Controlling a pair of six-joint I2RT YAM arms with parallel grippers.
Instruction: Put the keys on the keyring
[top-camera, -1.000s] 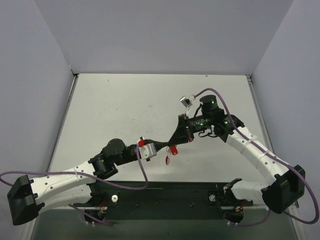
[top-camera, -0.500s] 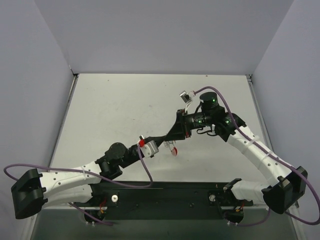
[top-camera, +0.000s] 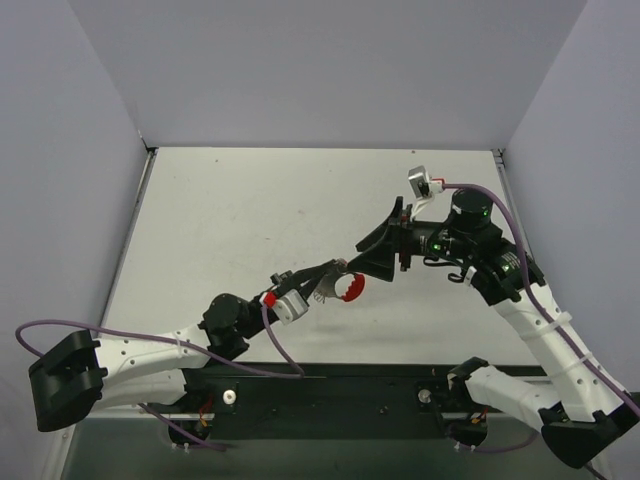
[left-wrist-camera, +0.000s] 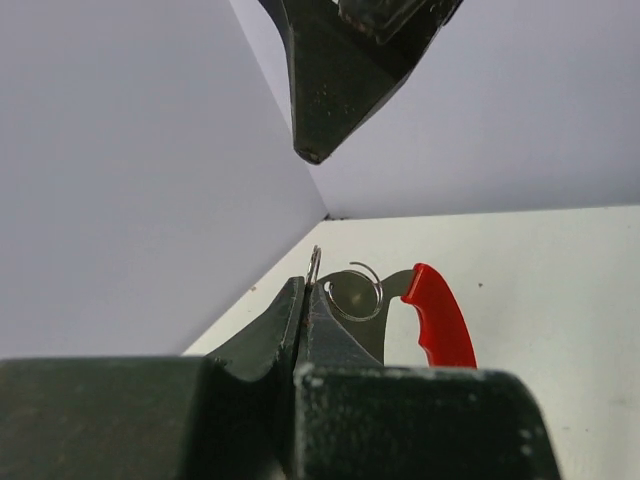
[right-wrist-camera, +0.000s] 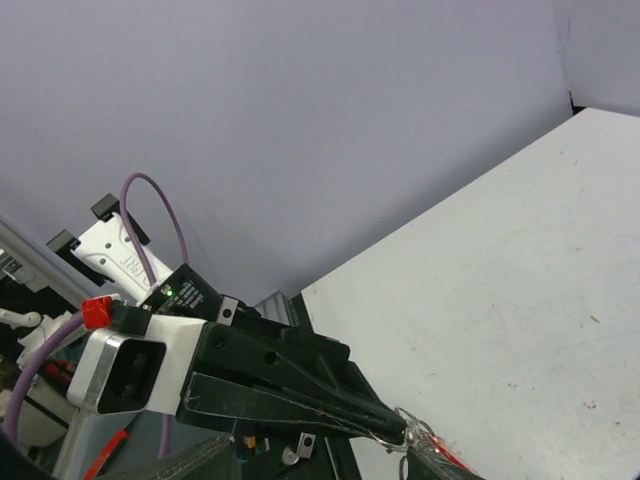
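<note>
My left gripper (top-camera: 336, 267) (left-wrist-camera: 303, 292) is shut on the keyring (left-wrist-camera: 357, 291), a thin silver wire loop whose edge sticks up from between the closed jaws. The keys show as one key (left-wrist-camera: 438, 314) (top-camera: 349, 289) with a red plastic head and a flat silver blade. It hangs right beside the left jaws, with the loop lying across its blade. My right gripper (top-camera: 362, 257) (right-wrist-camera: 300, 472) stands open just right of the key, holding nothing. One of its black fingers (left-wrist-camera: 330, 90) hangs above the ring. In the right wrist view the ring wires (right-wrist-camera: 416, 436) sit at the tip of the left gripper.
The white table (top-camera: 250, 220) is walled by grey panels on the left, back and right. Purple cables (top-camera: 285, 345) loop from both wrists. The black base rail (top-camera: 330, 385) runs along the near edge.
My right gripper has opened and its arm has drawn back to the right, off the key. The left gripper has risen a little with the ring and key still in it.
</note>
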